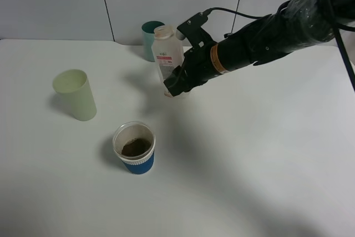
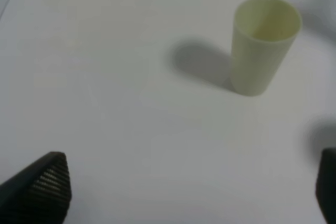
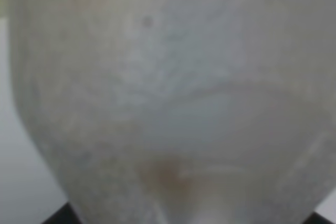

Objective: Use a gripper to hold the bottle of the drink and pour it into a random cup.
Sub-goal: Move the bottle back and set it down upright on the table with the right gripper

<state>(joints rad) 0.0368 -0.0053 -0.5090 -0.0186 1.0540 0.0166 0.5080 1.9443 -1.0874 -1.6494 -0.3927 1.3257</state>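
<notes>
The right gripper (image 1: 173,86) is clamping the upright bottle (image 1: 166,54) low down, hiding its base, while the cup (image 1: 134,149) holding brown drink (image 1: 136,147) is sitting apart in front of the bottle, a teal cup (image 1: 148,31) is showing half hidden behind it, and the left gripper (image 2: 189,190) is hanging spread wide.

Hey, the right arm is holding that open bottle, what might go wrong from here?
The right gripper grips the capless bottle low, near its base, so it might tip and spill.
The teal cup stands close behind the bottle in the high view; a swing could knock it.
The bottle fills the right wrist view, so that camera cannot help aim at the blue-bottomed cup.
</notes>
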